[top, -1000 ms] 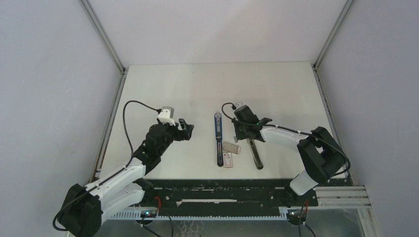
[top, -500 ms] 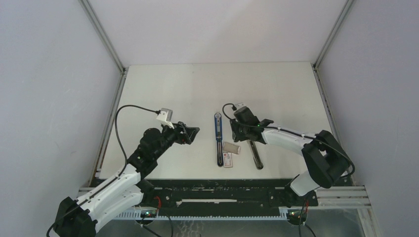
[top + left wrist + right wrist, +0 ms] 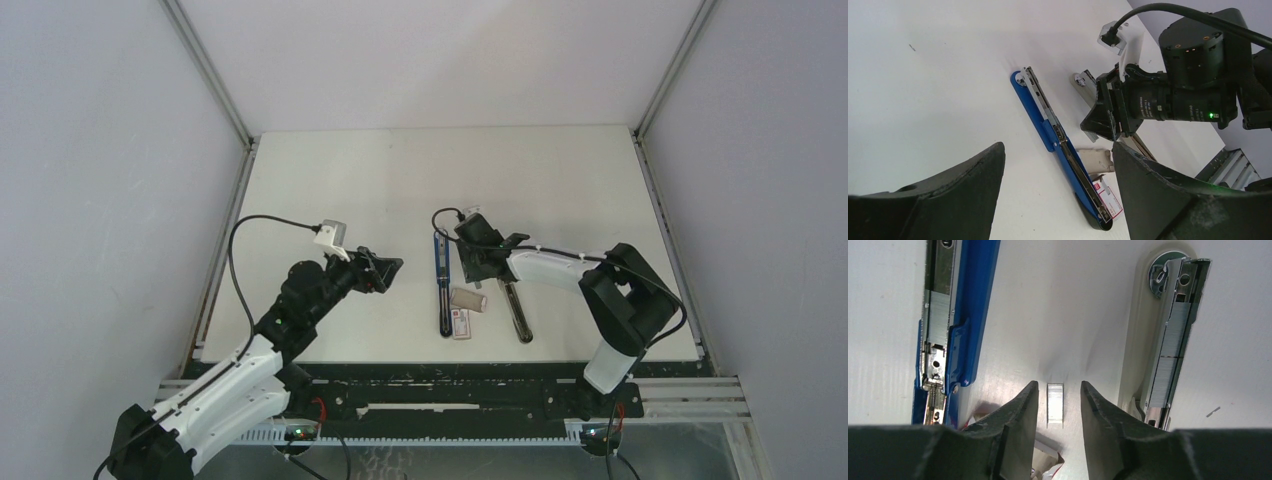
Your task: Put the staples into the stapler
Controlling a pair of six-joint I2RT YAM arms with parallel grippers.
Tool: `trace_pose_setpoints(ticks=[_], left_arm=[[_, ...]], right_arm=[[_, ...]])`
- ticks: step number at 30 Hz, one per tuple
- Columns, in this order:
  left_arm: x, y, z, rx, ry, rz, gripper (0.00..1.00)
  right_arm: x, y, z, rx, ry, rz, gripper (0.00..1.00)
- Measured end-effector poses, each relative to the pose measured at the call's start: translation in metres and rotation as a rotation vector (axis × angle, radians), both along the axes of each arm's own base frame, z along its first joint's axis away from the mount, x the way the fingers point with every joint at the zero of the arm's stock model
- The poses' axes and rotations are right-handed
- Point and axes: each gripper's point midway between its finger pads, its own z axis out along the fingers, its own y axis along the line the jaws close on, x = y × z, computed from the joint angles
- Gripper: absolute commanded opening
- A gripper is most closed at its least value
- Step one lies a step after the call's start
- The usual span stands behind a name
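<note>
The blue stapler (image 3: 441, 285) lies opened flat mid-table, its channel up, and also shows in the left wrist view (image 3: 1063, 145) and the right wrist view (image 3: 955, 315). A short silver staple strip (image 3: 1055, 405) lies between my right gripper's (image 3: 1059, 386) fingers, with a gap on each side. That gripper (image 3: 472, 262) is open just right of the blue stapler. The red-and-white staple box (image 3: 461, 323) and grey tray (image 3: 468, 300) lie beside it. My left gripper (image 3: 386, 268) is open wide and empty, left of the stapler.
A second opened stapler, cream and black (image 3: 516, 308), lies right of the right gripper, with a long staple strip in its channel (image 3: 1170, 355). The frame rails run along the table's left and right edges.
My right gripper has moved left, closer to the blue stapler. My left gripper stretched a little forward and right a second ago and has stayed still since.
</note>
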Motion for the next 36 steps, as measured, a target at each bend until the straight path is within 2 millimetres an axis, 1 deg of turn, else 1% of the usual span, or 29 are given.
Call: trace_pose_setpoints(ticks=[7,14,26,30,33,35,36], left_arm=[[-0.001,0.001,0.000,0.000,0.000,0.000,0.83],[-0.001,0.001,0.002,-0.003,-0.005,0.000,0.83],[-0.002,0.002,0.000,0.002,0.003,0.003,0.83],[-0.002,0.002,0.001,-0.007,0.006,0.005,0.83],[-0.003,0.001,0.005,-0.030,0.007,0.006,0.83],[-0.004,-0.001,0.010,-0.061,0.006,-0.001,0.83],[-0.005,-0.003,0.013,-0.078,0.003,-0.009,0.83]], right_arm=[[-0.001,-0.003,-0.005,-0.026,0.016,-0.005,0.30],[-0.004,-0.003,-0.010,-0.032,0.034,0.000,0.28],[-0.005,0.000,-0.011,-0.022,0.042,0.006,0.11],[-0.006,0.002,-0.010,-0.005,0.052,0.010,0.10],[-0.006,0.004,-0.003,0.036,0.064,0.014,0.10],[-0.005,0.007,0.009,0.084,0.056,0.018,0.10],[-0.005,0.009,0.019,0.122,0.045,0.023,0.10]])
